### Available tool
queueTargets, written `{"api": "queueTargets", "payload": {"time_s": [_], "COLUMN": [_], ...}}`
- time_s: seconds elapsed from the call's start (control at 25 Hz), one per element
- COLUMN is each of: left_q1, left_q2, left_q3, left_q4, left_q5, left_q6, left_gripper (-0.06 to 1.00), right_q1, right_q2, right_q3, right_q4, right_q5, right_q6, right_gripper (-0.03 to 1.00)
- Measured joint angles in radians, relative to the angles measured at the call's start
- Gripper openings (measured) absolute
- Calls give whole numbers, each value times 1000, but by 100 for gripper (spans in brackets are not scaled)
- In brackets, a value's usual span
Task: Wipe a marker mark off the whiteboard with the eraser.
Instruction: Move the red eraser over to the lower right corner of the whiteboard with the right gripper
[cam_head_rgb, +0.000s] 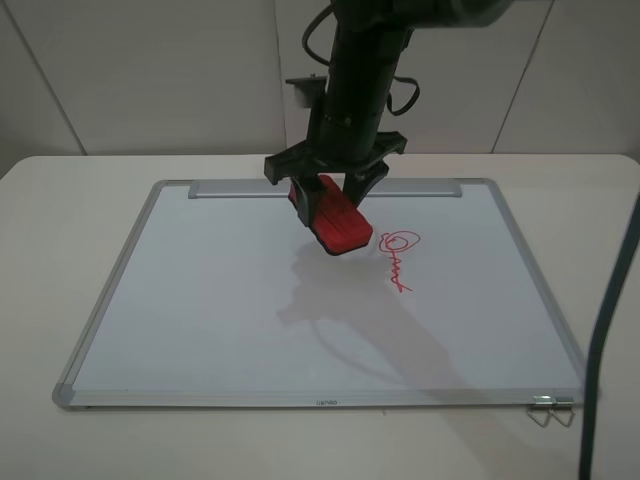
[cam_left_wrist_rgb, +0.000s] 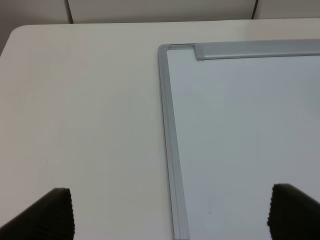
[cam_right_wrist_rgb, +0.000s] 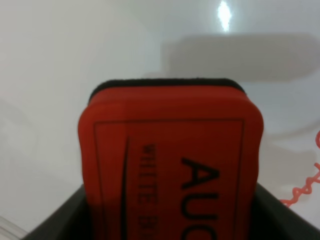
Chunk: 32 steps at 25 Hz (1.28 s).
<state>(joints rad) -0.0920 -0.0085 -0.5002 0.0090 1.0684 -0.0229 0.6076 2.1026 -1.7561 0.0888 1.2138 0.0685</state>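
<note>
The right claw (cam_head_rgb: 328, 188) is clamped on the red eraser (cam_head_rgb: 338, 222), which tilts over the whiteboard (cam_head_rgb: 220, 300) near its grey tray strip (cam_head_rgb: 240, 188), just beside a red looped scribble (cam_head_rgb: 398, 255) on the board. Whether its dark felt touches the whiteboard I cannot tell. The left claw (cam_left_wrist_rgb: 170, 212), fingers wide apart, hangs over the whiteboard's corner and the tabletop (cam_left_wrist_rgb: 80, 110).

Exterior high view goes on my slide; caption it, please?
The right pincer holds the red eraser tilted over the whiteboard, beside a red scribble.
</note>
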Motion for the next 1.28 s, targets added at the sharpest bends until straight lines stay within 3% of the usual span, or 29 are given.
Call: {"api": "queueTargets", "payload": {"time_s": [0.2,0.4,0.72,1.28], "left_q1": [0,0,0,0], "left_q2": [0,0,0,0], "left_q3": [0,0,0,0], "left_q4": [0,0,0,0], "left_q5": [0,0,0,0], "left_q6": [0,0,0,0], "left_gripper": [77,77,77,77], "right_q1": [-40,-130,-199,-234], "right_q2": [-94,-240,-443,-459], "right_q3": [141,431,818,1051], "right_q4": [-5,-25,-206,-279], "right_q5": [-19,-171,-360,-567], "right_q6": [38,118,337,374], "right_gripper": [50,50,50,50]}}
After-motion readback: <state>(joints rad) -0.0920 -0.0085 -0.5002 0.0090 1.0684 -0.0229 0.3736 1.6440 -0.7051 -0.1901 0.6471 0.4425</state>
